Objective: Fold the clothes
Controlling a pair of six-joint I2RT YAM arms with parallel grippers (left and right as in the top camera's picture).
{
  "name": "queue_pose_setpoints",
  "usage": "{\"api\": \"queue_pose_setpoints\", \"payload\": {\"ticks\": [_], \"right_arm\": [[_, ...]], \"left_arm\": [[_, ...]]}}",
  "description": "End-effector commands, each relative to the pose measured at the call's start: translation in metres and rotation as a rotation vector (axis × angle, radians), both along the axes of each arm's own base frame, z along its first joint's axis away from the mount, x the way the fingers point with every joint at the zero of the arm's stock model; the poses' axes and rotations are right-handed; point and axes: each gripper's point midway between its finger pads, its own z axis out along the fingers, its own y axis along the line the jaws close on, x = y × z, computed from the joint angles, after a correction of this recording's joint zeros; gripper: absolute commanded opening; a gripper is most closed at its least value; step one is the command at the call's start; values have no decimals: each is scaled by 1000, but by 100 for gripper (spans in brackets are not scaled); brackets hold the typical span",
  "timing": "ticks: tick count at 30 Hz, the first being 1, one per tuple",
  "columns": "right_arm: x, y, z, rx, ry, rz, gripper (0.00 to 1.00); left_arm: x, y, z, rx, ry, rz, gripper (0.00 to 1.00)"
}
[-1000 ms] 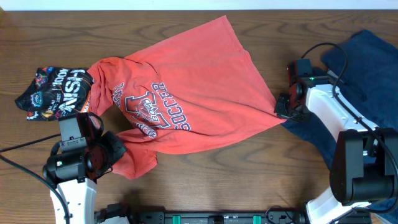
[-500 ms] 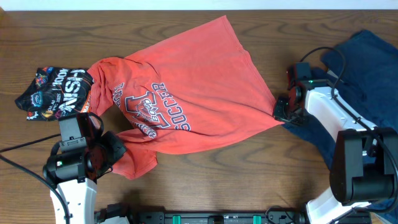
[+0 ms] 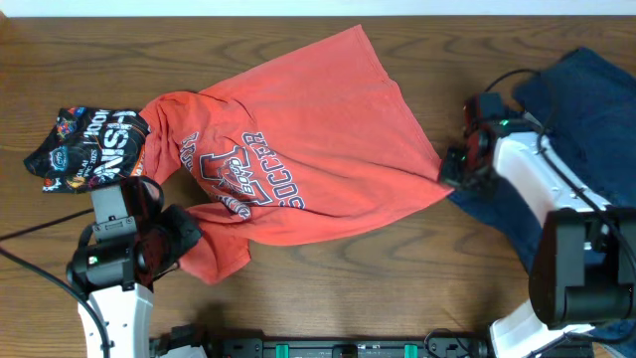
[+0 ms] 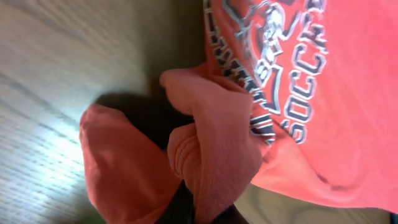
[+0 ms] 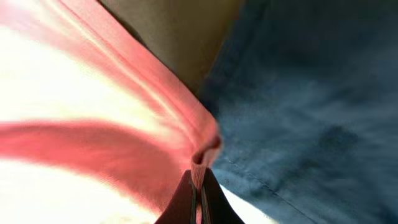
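The coral-red T-shirt (image 3: 298,139) with a navy-and-white chest print lies spread and creased across the table's middle. My left gripper (image 3: 184,237) is shut on a bunched fold of the shirt (image 4: 214,162) at its lower left. My right gripper (image 3: 444,171) is shut on the shirt's right hem corner (image 5: 202,155), which is pinched thin between the jaws. A dark navy garment (image 3: 586,119) lies at the right, partly under the right arm, and fills the right side of the right wrist view as navy garment (image 5: 311,99).
A small black folded bundle (image 3: 84,149) with white and orange lettering lies at the left, touching the shirt's sleeve. Bare wooden table (image 3: 397,288) shows in front of the shirt. A black cable (image 3: 40,231) runs out at the left edge.
The right gripper has closed on the shirt's right hem corner and shifted slightly up and right. The left arm has barely moved, still holding its fold.
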Motion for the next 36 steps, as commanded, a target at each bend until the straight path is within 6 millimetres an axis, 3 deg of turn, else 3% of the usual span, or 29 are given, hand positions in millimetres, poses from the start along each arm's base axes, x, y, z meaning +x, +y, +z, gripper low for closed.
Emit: {"api": "queue_pose_setpoints", "payload": {"ticks": [1, 5, 9, 16, 20, 23, 27, 31, 36], "right_arm": [[44, -14, 95, 49, -264, -3, 1], [50, -36, 191, 42, -458, -15, 1], [32, -51, 267, -7, -606, 2, 1], [-4, -65, 372, -79, -870, -17, 1], [-25, -70, 420, -132, -1003, -15, 1], [-29, -69, 432, -160, -1035, 15, 1], [-24, -70, 416, -165, -971, 37, 1], [-4, -74, 381, -141, -843, 47, 1], [36, -70, 329, -107, -691, 122, 1]], "left_arm": [[25, 2, 47, 23, -127, -49, 6], [50, 8, 106, 69, -234, -78, 6], [63, 11, 158, 93, -287, -94, 6], [61, 11, 250, 164, -433, -129, 6], [54, 9, 305, 209, -578, -125, 6], [49, 8, 327, 228, -641, -123, 6], [54, 9, 327, 228, -641, -123, 6], [75, 14, 303, 199, -545, -128, 6], [125, 15, 259, 169, -416, -186, 6]]}}
